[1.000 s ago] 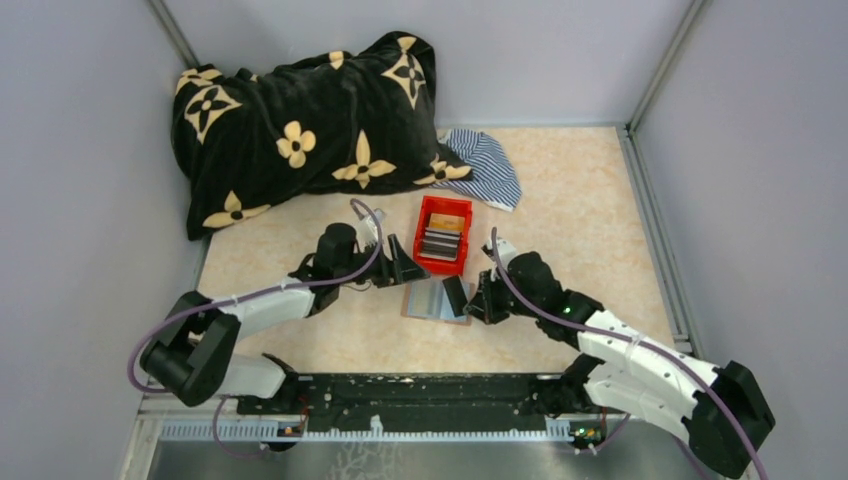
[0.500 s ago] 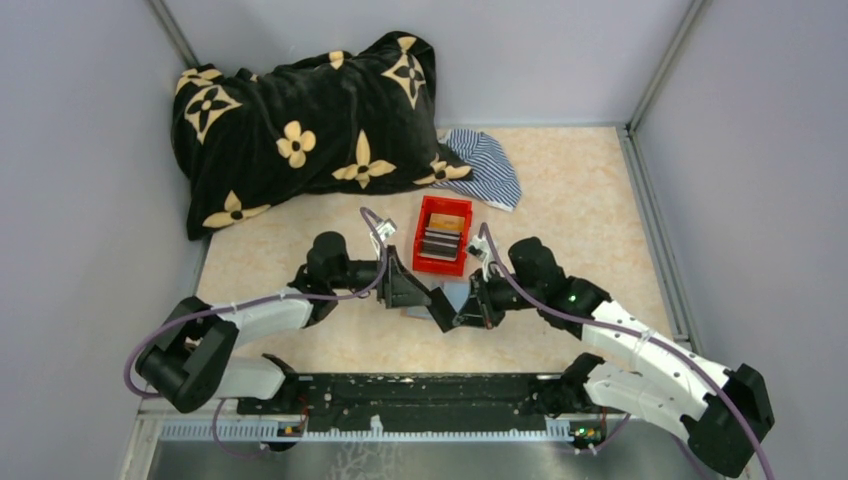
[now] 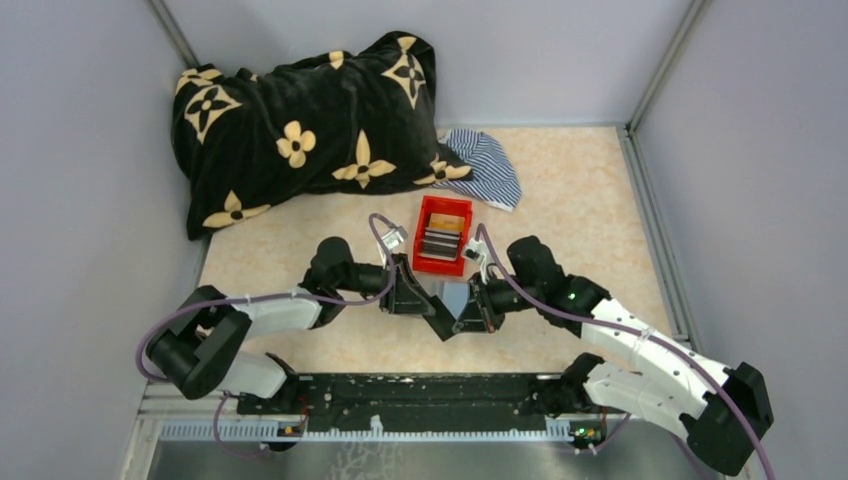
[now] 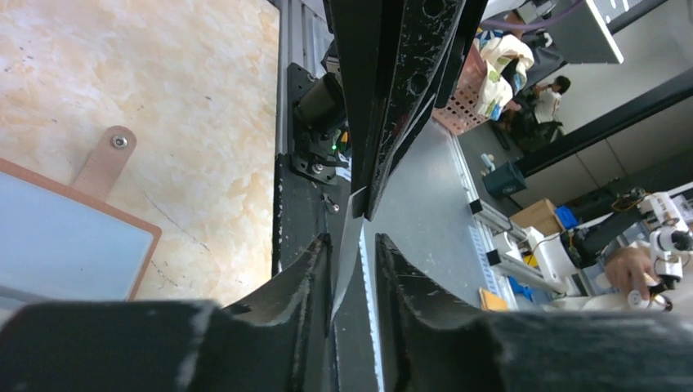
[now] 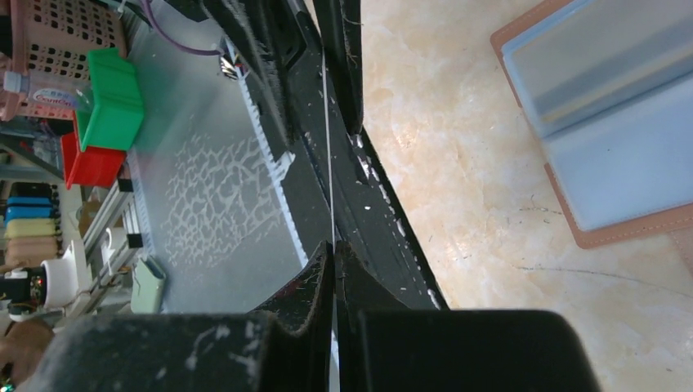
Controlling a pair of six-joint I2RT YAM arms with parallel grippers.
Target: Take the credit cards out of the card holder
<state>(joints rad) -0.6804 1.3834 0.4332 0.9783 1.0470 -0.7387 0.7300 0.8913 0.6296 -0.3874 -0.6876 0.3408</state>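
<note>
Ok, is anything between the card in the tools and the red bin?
Yes, the open card holder. The card is pinched by the right tool with the left tool around it, by the open card holder; the open-topped red bin sits just beyond.

Table top [image 3: 570, 200]: stone-look beige, smooth, faint sheen.
Card holder [image 5: 609, 106]: brown leather-look border, matt; grey-blue inner panels smooth, satin.
Credit card [image 5: 329, 155]: thin, smooth pale edge.
Bin [image 3: 419, 235]: red plastic, glossy.
Pillow [image 3: 300, 120]: black plush cloth, velvety.
Striped cloth [image 3: 487, 168]: thin woven fabric, matt.
Left gripper fingers [image 4: 306, 273]: black matt plastic, scuffed.
Right gripper fingers [image 5: 306, 298]: black matt plastic, white-flecked.
</note>
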